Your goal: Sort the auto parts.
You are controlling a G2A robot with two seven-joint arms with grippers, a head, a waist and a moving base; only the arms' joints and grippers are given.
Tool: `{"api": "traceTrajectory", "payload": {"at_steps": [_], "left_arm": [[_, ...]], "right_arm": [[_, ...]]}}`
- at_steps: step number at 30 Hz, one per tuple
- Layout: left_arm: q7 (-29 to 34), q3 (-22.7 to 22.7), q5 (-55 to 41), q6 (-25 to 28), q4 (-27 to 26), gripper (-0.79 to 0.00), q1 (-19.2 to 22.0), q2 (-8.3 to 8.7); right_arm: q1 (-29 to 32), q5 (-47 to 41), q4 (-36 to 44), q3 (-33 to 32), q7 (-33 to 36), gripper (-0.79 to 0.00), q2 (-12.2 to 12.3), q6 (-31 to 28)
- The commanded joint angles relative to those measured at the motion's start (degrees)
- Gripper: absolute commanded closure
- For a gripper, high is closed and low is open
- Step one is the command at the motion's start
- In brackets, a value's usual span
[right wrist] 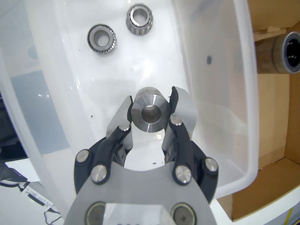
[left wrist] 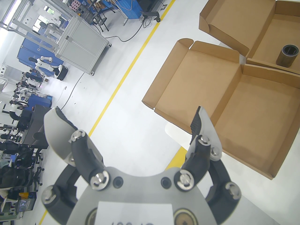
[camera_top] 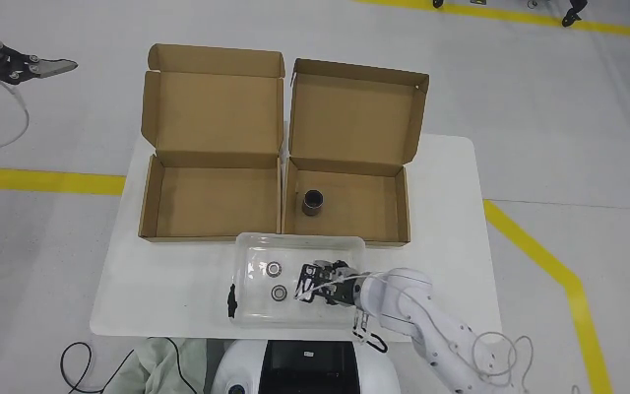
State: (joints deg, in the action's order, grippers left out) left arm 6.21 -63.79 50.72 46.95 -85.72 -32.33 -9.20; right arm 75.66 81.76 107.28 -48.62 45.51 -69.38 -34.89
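Note:
Inside the clear plastic bin (right wrist: 243, 108) my right gripper (right wrist: 150, 108) is shut on a steel bushing (right wrist: 148, 113), its bore facing the wrist camera. Two roller bearings (right wrist: 102, 39) (right wrist: 139, 22) lie on the bin floor beyond it. From above, the right gripper (camera_top: 317, 281) sits in the bin (camera_top: 295, 239) near the bearings (camera_top: 274, 267) (camera_top: 280, 292). A dark cylindrical sleeve (camera_top: 313, 203) (left wrist: 287, 55) (right wrist: 279, 56) stands in the right cardboard box (camera_top: 394, 212). My left gripper (left wrist: 131, 127) hangs open over the floor, off the table's left side (camera_top: 39, 67).
Two open cardboard boxes sit side by side behind the bin; the left box (camera_top: 207, 202) (left wrist: 248, 118) holds nothing. The white table (camera_top: 443, 197) has bare room on the right. A yellow floor line (left wrist: 131, 64) runs past the table.

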Motion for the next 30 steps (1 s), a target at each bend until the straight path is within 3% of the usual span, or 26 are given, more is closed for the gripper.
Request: {"api": "traceTrajectory", "payload": {"at_steps": [1,7,15,30], "left_arm": [[0.0,0.0,0.0,0.0,0.0,-0.785,0.0,0.0],[0.0,0.0,0.0,0.0,0.0,-0.785,0.0,0.0],[0.0,0.0,0.0,0.0,0.0,-0.785,0.0,0.0],[0.0,0.0,0.0,0.0,0.0,-0.785,0.0,0.0]], "right_arm": [[0.0,-0.8,1.2,-0.3,-2.4,0.0,0.1,-0.5],[-1.0,-3.0,3.0,-1.5,-8.9,0.0,0.2,-1.8],[-6.8,-8.8,3.2,-1.5,-17.3,0.0,-0.6,-4.2],[-16.7,-18.3,2.7,-2.3,-24.6,0.0,-2.1,-5.6]]}}
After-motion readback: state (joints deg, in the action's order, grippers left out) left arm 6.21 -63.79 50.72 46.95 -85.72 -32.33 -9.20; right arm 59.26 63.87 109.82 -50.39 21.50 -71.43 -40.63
